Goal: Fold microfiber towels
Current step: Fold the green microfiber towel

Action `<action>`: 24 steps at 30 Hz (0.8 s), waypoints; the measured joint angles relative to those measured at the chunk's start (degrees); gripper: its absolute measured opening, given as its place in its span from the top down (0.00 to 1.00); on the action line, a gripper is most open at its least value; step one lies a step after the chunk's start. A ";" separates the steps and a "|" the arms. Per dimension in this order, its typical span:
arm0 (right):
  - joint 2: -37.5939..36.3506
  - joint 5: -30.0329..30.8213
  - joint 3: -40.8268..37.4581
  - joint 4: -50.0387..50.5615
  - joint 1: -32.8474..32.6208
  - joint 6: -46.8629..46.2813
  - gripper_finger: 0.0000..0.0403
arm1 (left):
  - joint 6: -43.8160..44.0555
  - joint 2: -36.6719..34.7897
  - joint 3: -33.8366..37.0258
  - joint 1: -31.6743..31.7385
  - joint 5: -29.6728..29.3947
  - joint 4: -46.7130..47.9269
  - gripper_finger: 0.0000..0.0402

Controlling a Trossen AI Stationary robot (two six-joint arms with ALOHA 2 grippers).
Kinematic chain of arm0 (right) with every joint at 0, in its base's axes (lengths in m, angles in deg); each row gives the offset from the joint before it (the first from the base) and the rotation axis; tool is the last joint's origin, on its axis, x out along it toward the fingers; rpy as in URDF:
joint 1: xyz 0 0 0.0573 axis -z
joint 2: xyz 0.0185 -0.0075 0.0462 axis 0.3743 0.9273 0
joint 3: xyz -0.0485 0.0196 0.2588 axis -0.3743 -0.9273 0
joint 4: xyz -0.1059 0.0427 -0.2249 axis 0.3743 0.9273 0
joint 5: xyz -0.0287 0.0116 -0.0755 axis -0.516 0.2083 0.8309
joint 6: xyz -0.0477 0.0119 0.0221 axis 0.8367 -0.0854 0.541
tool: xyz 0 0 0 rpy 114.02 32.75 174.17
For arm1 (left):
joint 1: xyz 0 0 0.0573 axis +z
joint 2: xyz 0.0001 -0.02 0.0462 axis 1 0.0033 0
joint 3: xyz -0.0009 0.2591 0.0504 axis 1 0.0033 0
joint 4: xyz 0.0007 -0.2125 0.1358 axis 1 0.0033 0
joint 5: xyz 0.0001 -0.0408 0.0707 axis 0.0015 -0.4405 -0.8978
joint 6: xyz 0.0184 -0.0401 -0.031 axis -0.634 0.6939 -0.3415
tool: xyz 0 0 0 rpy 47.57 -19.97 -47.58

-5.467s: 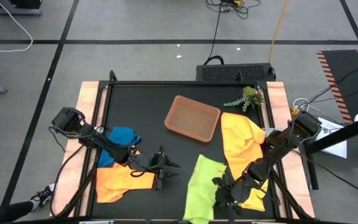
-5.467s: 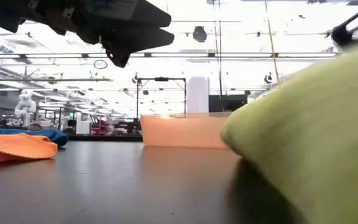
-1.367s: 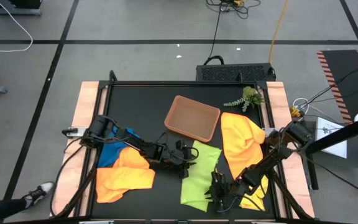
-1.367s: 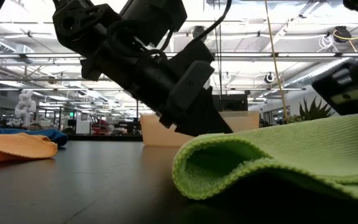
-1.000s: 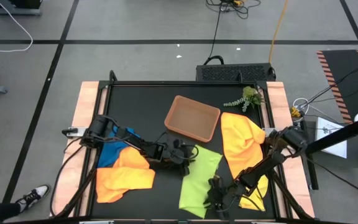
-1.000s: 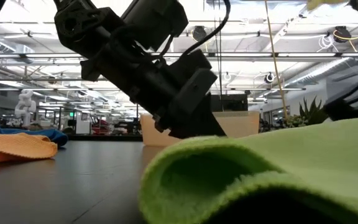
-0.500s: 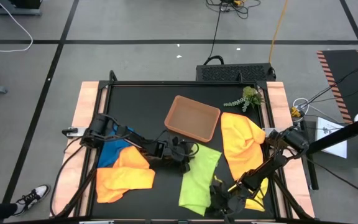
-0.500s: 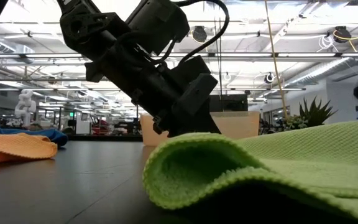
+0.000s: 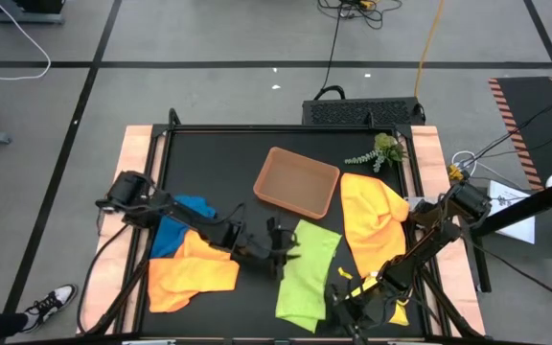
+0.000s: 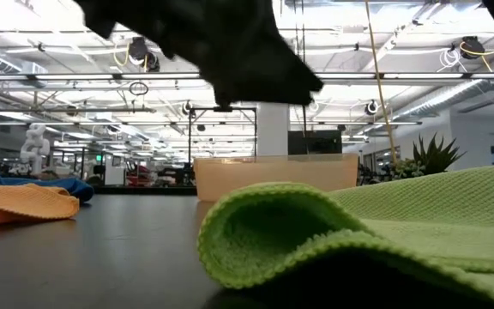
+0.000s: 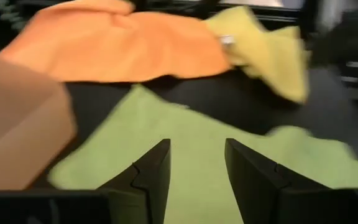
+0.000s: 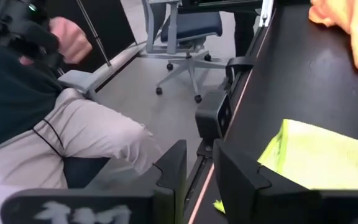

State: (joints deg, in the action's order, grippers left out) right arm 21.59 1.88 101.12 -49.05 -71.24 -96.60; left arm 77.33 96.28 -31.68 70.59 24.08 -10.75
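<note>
I see bright overhead ceiling lights [image 10: 144,53] glaring in low view; left wrist view blurred, soft shadows.

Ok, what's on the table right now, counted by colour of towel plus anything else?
Blue towel: 1
Orange towel: 1
Lime green towel: 1
Yellow towel: 1
Brown tray: 1
Green plant sprig: 1
Total: 6

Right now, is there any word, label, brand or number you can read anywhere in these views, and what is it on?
None can be read.
Pale marks on the left tool's body: too blurred.
Pale marks on the right tool's body: too blurred.
Hall signs in the low view: too small.
</note>
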 joint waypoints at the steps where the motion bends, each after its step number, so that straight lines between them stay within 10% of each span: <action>1: 0.04 0.12 0.00 0.08 0.00 0.07 0.83 | -0.30 -0.17 0.00 -0.99 0.00 -0.02 0.62; 24: 0.04 4.40 -0.04 2.14 0.13 -0.07 0.83 | 2.18 0.89 -0.07 -20.00 -6.14 1.87 0.62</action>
State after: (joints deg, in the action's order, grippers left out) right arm 21.63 6.29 101.08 -46.91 -71.11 -96.67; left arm 79.51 97.17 -31.75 50.59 17.94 -8.88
